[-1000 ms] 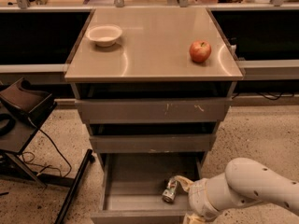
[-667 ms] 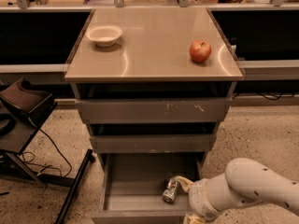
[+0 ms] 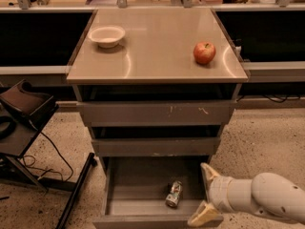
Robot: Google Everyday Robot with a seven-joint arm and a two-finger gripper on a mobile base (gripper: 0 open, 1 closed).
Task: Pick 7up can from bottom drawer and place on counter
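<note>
Looking down the front of the cabinet, I count three grey drawers stacked under one bench (image 3: 157, 56): the top drawer (image 3: 157, 113) and the middle drawer (image 3: 157, 147) stand only slightly out, while the bottom drawer (image 3: 138, 185) is pulled well out toward the near side. On the bench I see two things, one white bowl (image 3: 106, 35) at the far left and one red apple (image 3: 204, 53) toward the right edge, well apart from each other. Inside the bottom drawer there is a single 7up can (image 3: 174, 194), tipped over on the drawer floor, right of centre and close to the near front wall. My one pincer (image 3: 204, 193) comes in from the right on the white arm (image 3: 271, 199), low at the near right corner of that drawer. Its two pale fingers (image 3: 209, 171) are spread apart, one toward the far side and one toward the near side over the drawer's front rim, with nothing between them. The can lies just to the left of the pincer, near the fingertips but clear of them. To the left of the cabinet, one black stand (image 3: 24, 109) sits on the speckled floor (image 3: 267, 137).
</note>
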